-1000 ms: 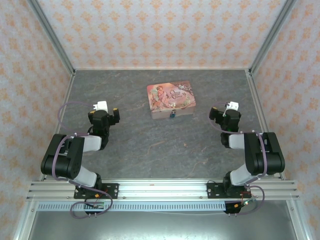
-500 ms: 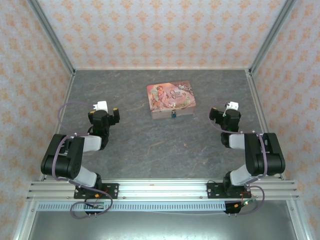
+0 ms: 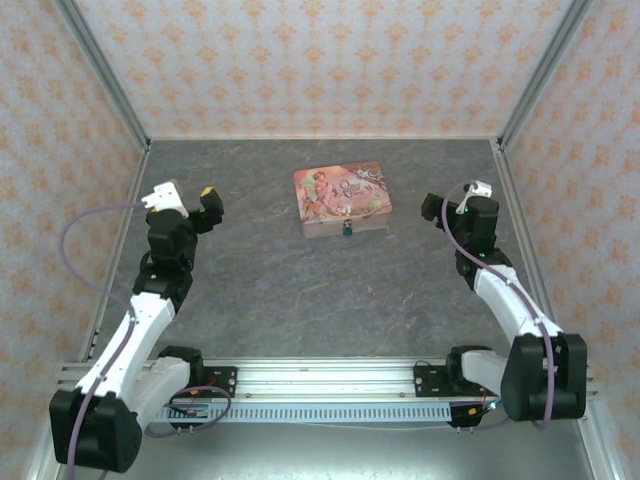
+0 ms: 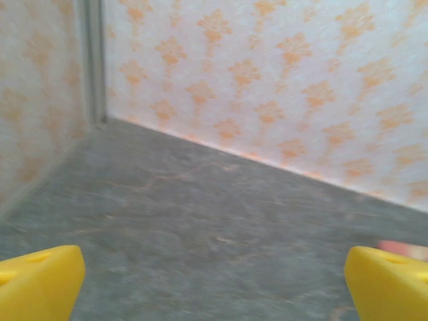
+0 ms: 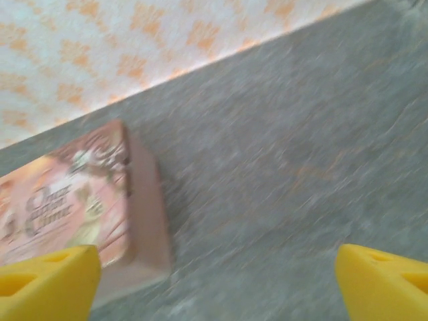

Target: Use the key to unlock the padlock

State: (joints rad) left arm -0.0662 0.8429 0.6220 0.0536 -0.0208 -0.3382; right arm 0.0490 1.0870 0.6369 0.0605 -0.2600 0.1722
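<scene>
Top view: the padlock [image 3: 347, 228] sits against the pink tin's [image 3: 340, 198] near face. The key [image 3: 371, 291], a mere speck, lies apart on the counter [image 3: 260, 290] — probably light, stiff and slippery, best pinched at its head.

Left wrist: the left tool [image 4: 214, 287] gapes wide, empty.

Right wrist: the right tool [image 5: 214, 284] is spread wide — empty.

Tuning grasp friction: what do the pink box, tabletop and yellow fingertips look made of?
Pink box: likely thin printed metal, a tin; illustrated lid, rounded corners.
Tabletop: matte grey, veined like slate; stone or vinyl, can't tell.
Fingertips: smooth, evenly yellow, probably moulded plastic or rubber.
</scene>
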